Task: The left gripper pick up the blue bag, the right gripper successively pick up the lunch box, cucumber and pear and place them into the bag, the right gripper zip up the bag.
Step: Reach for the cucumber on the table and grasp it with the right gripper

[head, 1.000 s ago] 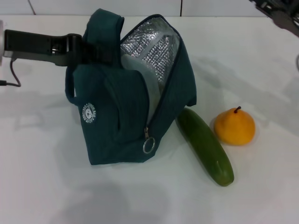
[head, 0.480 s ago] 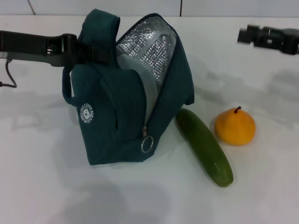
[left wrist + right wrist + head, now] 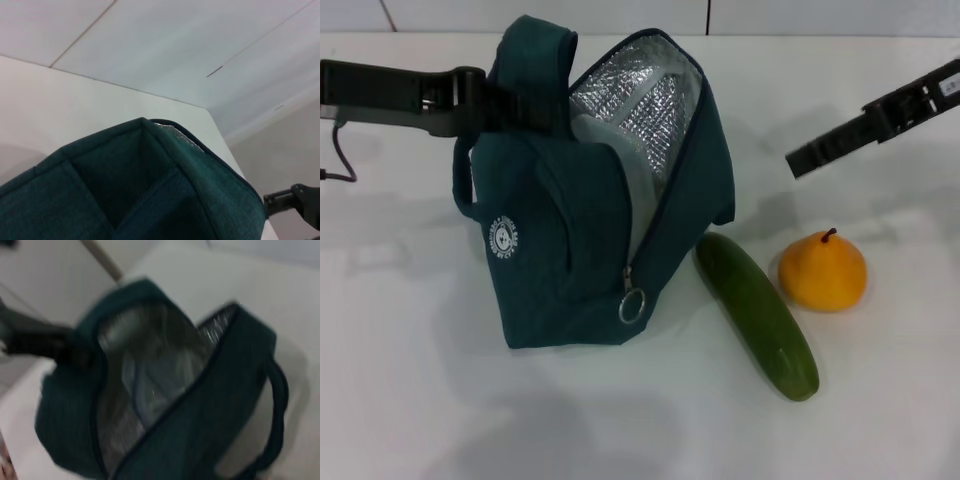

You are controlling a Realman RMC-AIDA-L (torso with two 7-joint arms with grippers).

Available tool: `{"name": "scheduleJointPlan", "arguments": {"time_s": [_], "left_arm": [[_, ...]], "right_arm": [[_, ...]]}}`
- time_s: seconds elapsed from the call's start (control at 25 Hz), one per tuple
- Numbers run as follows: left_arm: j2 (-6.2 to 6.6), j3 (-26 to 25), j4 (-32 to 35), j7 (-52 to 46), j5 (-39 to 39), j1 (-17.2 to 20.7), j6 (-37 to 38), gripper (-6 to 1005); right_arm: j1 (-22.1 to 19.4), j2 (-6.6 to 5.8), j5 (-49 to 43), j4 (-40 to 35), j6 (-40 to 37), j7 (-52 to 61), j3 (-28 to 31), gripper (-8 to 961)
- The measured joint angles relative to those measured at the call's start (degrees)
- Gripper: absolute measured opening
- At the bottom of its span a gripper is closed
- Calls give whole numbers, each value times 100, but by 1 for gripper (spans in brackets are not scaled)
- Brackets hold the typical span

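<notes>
L gripper [image 3: 490, 100] pinching bag [image 3: 575, 235] handle, keeps mouth open | R gripper [image 3: 798, 162] above pear [image 3: 822, 271], fingers: can't tell | cucumber [image 3: 757, 313] beside bag, not packed yet

You have a smooth white tabletop [image 3: 420, 400] spread beneath both the left gripper [image 3: 495, 100] and the right gripper [image 3: 798, 160]. Well back from the left gripper's tip, under its wrist end, you'll see a thin black cable [image 3: 344, 165] looping down above that tabletop. Beyond both grippers stands a pale panelled wall [image 3: 520, 15] crossed by thin dark seams [image 3: 215, 72].
</notes>
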Motion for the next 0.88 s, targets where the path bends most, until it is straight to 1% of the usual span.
{"name": "scheduleJointPlan", "arguments": {"time_s": [0.08, 0.12, 0.2, 0.32, 0.44, 0.48, 0.52, 0.72, 0.8, 0.88], "left_arm": [[3, 0, -1, 5, 1, -2, -10, 38], [6, 2, 0, 7, 2, -4, -22, 38], [11, 11, -1, 12, 4, -20, -47, 38], [14, 28, -7, 20, 7, -71, -61, 38], [14, 39, -8, 24, 9, -89, -66, 38], [13, 40, -7, 24, 10, -89, -66, 38], [12, 41, -7, 24, 10, -89, -67, 38], [16, 45, -23, 25, 10, -81, -69, 38], [15, 45, -28, 29, 10, -81, -70, 38], [12, 44, -32, 37, 10, -76, -69, 38]], "right_arm": [[436, 72, -504, 57, -394, 277, 51, 842], [573, 100, -622, 91, -524, 329, 87, 841], [894, 203, -811, 235, -862, 377, 268, 841], [1269, 326, -894, 610, -1208, 399, 471, 841], [1564, 432, -1071, 959, -1408, 420, 478, 841], [1614, 471, -1168, 998, -1441, 431, 477, 841], [1730, 567, -1406, 1050, -1505, 459, 467, 841], [2045, 888, -2346, 1232, -1636, 496, 422, 840], [2121, 975, -2624, 1311, -1624, 497, 331, 840], [2135, 1018, -2742, 1348, -1555, 499, 178, 840]]}}
